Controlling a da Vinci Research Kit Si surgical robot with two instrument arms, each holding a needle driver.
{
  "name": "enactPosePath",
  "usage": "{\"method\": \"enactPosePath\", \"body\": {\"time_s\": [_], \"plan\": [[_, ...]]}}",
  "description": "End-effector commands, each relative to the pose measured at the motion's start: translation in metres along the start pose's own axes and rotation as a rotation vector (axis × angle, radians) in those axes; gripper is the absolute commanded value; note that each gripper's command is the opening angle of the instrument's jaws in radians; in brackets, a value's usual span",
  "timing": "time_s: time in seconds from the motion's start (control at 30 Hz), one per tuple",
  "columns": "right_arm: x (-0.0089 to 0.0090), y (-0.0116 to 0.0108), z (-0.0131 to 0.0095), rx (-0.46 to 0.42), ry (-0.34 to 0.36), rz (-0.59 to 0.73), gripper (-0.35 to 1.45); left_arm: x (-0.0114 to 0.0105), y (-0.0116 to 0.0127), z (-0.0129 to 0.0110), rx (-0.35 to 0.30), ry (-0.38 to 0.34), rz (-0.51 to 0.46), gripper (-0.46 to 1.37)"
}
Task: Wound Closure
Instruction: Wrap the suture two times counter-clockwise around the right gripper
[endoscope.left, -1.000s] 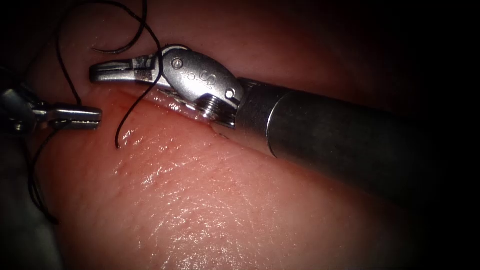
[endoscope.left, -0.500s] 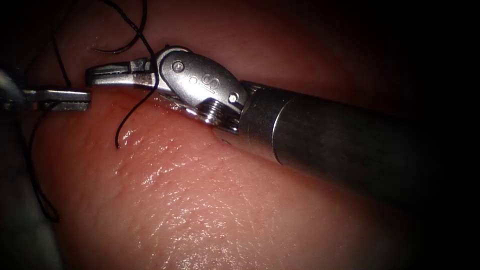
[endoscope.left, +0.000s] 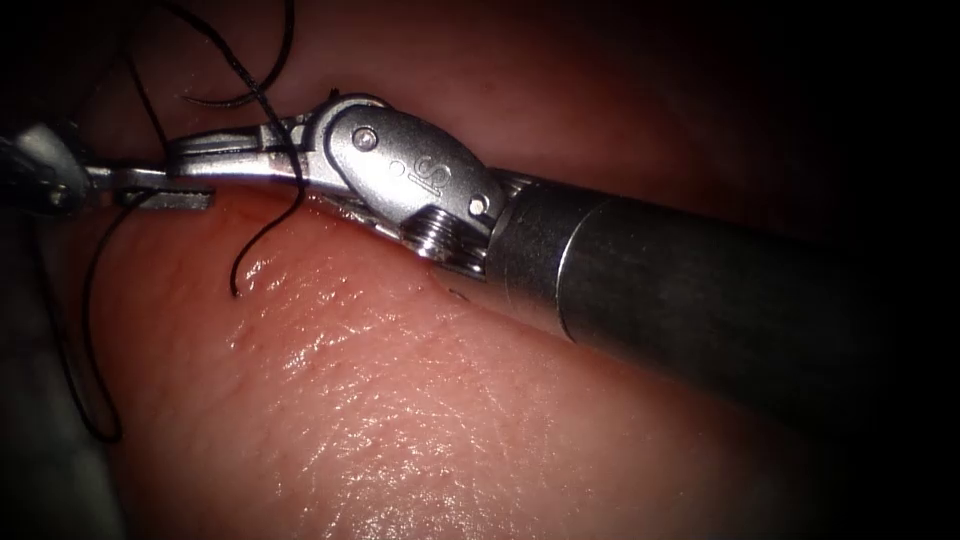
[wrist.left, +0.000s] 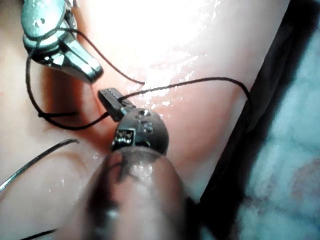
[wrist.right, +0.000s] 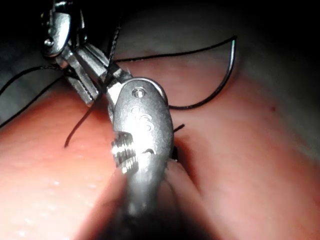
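Note:
My right tool comes in from the right and lies low over the tissue, jaws pointing left and closed together. Black thread crosses over those jaws near the hinge and ends in a free tail on the tissue. My left tool reaches in from the left, its jaws just under the right tool's tips and shut on the thread. The curved needle lies loose on the tissue beyond the right tool, held by neither tool; it appears again as a grey arc.
A long loop of thread hangs down the tissue's left edge. The right tool's thick shaft spans the scene's right half. A pale cloth lies beside the tissue.
The left tool's jaws rose from below the right tool's tips, drew left, then came back right to sit directly under them. The right tool shifted slightly right. The thread tail stayed put.

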Motion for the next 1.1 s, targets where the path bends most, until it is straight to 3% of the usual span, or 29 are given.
{"method": "enactPosePath", "body": {"time_s": [0.03,0.83,0.9,1.03,1.1], "plan": [[-0.0001,0.0,0.0001,-0.004,0.006,0.0,-0.35,0.0003,0.0001,0.0003,-0.008,-0.006,0.009,-0.35],[0.0007,0.0016,0.0026,-0.089,0.011,0.004,-0.31,0.003,0.001,0.0016,-0.007,-0.02,0.086,-0.35],[0.0006,0.0017,0.0028,-0.091,0.01,0.004,-0.21,0.0031,0.001,0.0018,-0.009,-0.021,0.086,-0.35],[0.0006,0.002,0.0035,-0.1,0.007,0.005,0.16,0.0032,0.001,0.0019,-0.008,-0.022,0.086,-0.35],[0.0007,0.0024,0.0039,-0.128,-0.009,0.006,0.71,0.0032,0.001,0.0019,-0.008,-0.022,0.086,-0.35]]}}
